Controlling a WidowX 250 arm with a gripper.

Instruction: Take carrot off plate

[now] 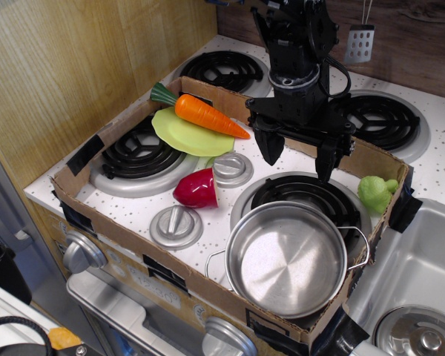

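Observation:
The orange carrot (205, 115) with a dark green top lies slantwise across the pale yellow-green plate (185, 137), its tip pointing right. The plate rests on the toy stove at the back left, partly over a burner. My gripper (297, 157) hangs to the right of the carrot, above the stove's middle. Its two black fingers point down and stand wide apart. It is open and empty, just to the right of the carrot's tip.
A steel pot (285, 257) stands at the front over a burner. A dark red toy vegetable (196, 188) lies between two grey knob discs (176, 226). A green toy (376, 192) sits at the right. A low cardboard wall (148, 278) rings the stove; a sink (419, 274) lies right.

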